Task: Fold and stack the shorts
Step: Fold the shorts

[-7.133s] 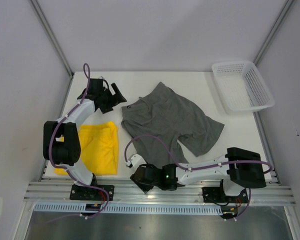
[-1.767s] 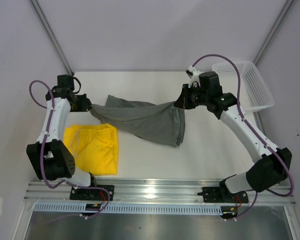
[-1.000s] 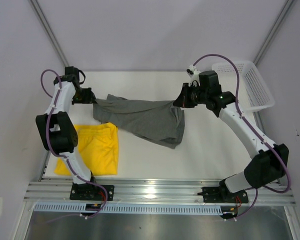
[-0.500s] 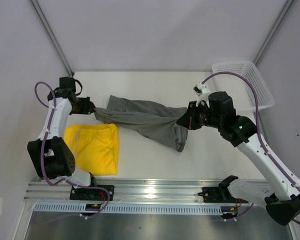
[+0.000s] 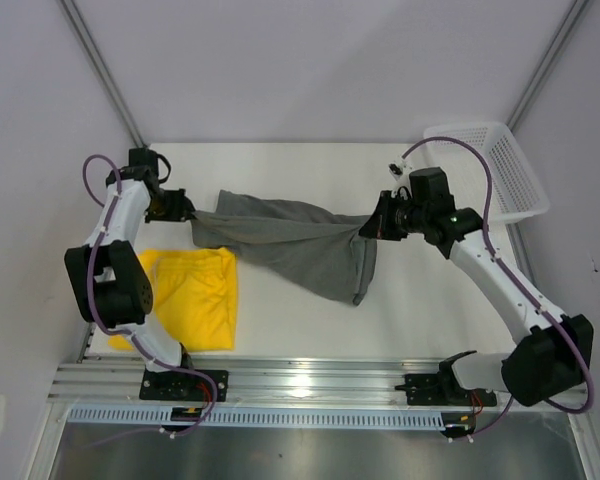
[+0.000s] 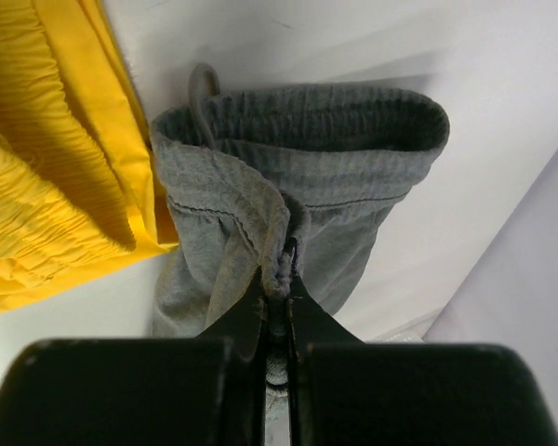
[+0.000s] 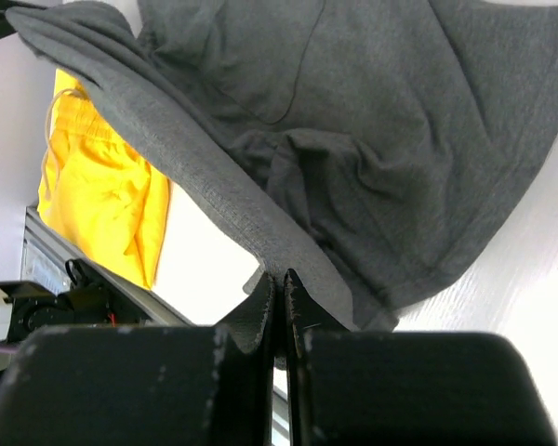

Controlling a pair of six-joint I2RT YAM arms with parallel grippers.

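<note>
From above, the grey-green shorts [image 5: 290,240] stretch between both arms over the table [image 5: 310,325]. The left gripper [image 5: 185,212] is clamped on one end and the right gripper [image 5: 372,228] on the other. The yellow shorts [image 5: 195,295] lie flat at the near left.

Left wrist: jaws pinched tight on the grey ribbed waistband.

Right wrist: jaws pinched tight on a grey fabric edge.
</note>
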